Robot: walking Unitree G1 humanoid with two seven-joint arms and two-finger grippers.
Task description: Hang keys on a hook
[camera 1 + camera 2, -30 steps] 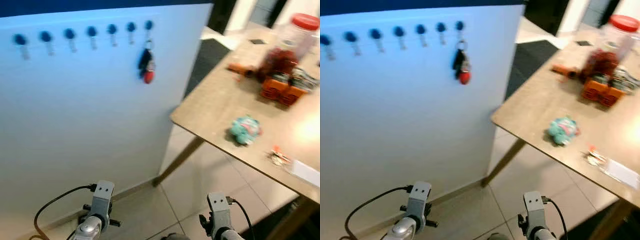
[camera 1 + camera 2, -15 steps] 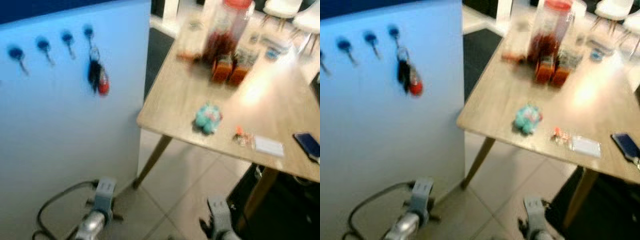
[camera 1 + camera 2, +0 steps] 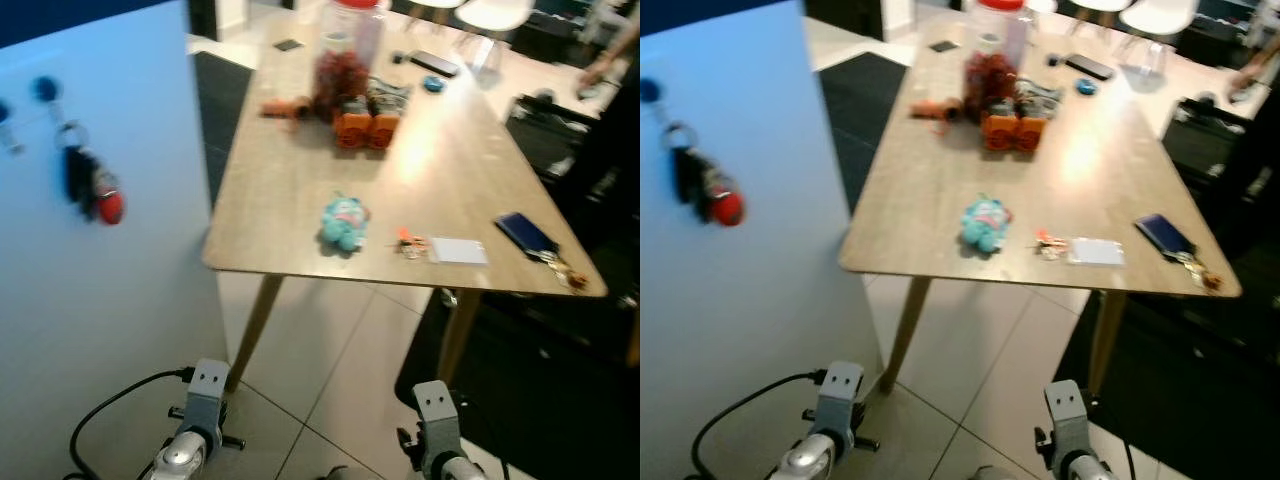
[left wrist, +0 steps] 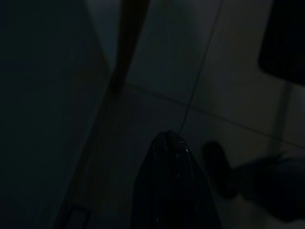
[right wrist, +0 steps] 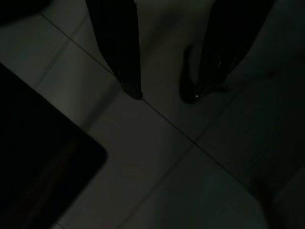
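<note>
View: the camera swung right, away from the white board [image 3: 90, 300].
Keys [image 3: 88, 188]: slid toward the picture's left edge.
Counter [image 3: 300, 200]: its far end and a dark phone [image 3: 524, 233] came into sight.

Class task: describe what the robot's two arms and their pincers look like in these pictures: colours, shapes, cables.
Both arms are silver-grey metal with boxy grey wrist blocks. A black cable loops from the left arm; a shorter black cable runs beside the right arm. The right pincer has two long black tapering fingers. The left pincer is glossy black, ending in a rounded tip.
</note>
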